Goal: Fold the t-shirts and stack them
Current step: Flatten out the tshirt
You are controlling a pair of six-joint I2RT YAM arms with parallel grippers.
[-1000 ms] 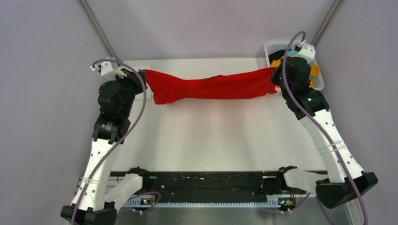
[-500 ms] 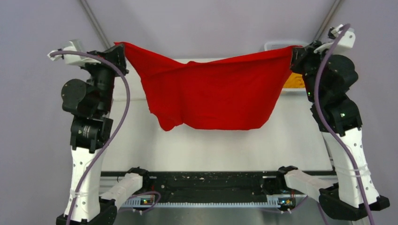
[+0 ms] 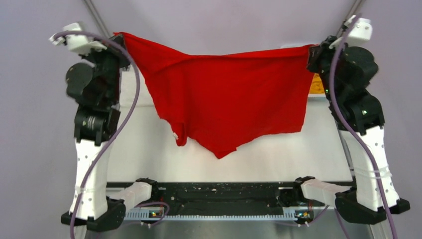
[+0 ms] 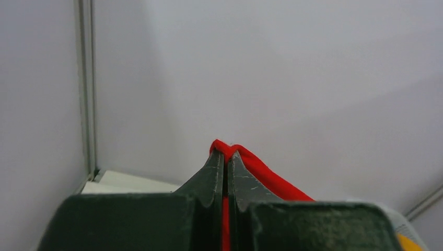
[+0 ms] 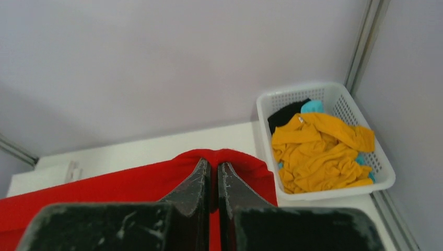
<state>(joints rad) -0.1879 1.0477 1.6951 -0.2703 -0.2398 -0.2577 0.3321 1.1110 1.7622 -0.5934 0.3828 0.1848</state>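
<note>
A bright red t-shirt (image 3: 224,99) hangs spread in the air above the table, held by its two upper corners. My left gripper (image 3: 121,40) is shut on its left corner; red cloth (image 4: 251,164) shows pinched between the fingers (image 4: 226,157). My right gripper (image 3: 311,52) is shut on its right corner, with red cloth (image 5: 104,188) around the fingers (image 5: 213,166). The shirt's lower edge sags to a point (image 3: 221,152) above the table. An orange-yellow t-shirt (image 5: 318,151) and a black one (image 5: 284,112) lie crumpled in the basket. No white t-shirt shows.
A white plastic lattice basket (image 5: 334,191) stands at the table's far right corner, behind my right arm; its rim also shows in the top view (image 3: 293,46). Some blue cloth (image 5: 312,106) lies in it. The white table (image 3: 278,154) lies below the shirt. Grey walls enclose the space.
Both grippers rose higher and lifted the red t-shirt. It was stretched and bunched lower over the table; now it hangs open, its lower edge dropped further into a point.
</note>
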